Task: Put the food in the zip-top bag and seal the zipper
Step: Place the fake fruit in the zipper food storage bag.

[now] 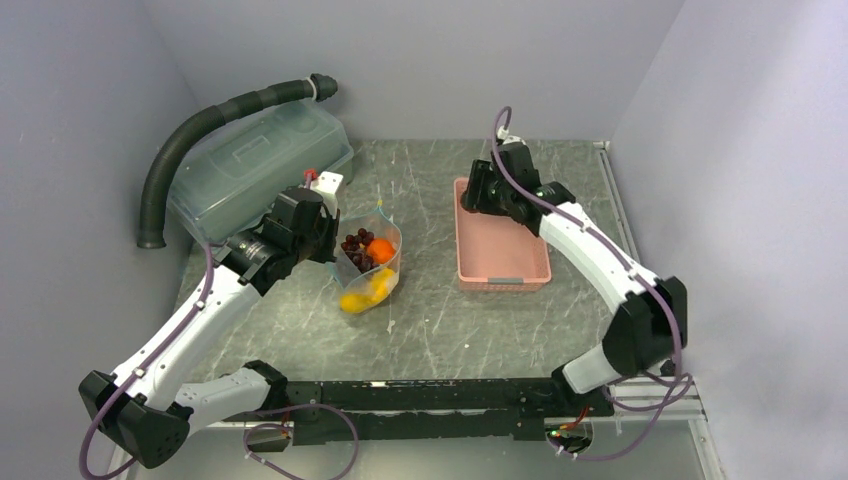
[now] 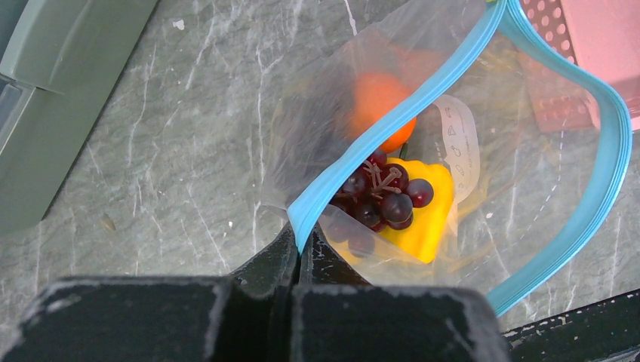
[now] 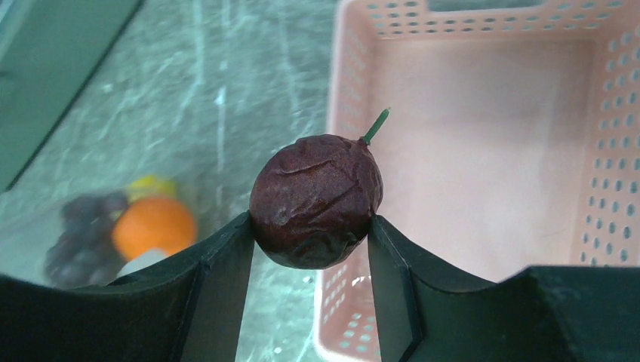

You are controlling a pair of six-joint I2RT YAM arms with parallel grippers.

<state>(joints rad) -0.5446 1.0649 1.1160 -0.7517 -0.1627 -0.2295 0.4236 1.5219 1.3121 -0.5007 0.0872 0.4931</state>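
Right pincer point(image 3: 311, 226) clamped on brown-red ball point(image 3: 315, 200) above pink basket point(image 3: 483, 151), left pincer point(image 2: 300, 245) pinching zipper point(image 2: 423, 98), zip-top bag point(image 1: 372, 262) open on table point(image 1: 450, 320) — release ball low, centred over the mouth.

Left gripper point(image 2: 300, 245) is clamped closed, right gripper point(image 3: 313, 226) is partly open around the ball.

White links point(image 1: 588, 240), black joints point(image 1: 640, 338), purple cables point(image 1: 496, 124), black right tool point(image 3: 311, 230).

A robot lab booth: plain grey walls point(image 1: 450, 60) enclosing a marbled table point(image 1: 430, 325)
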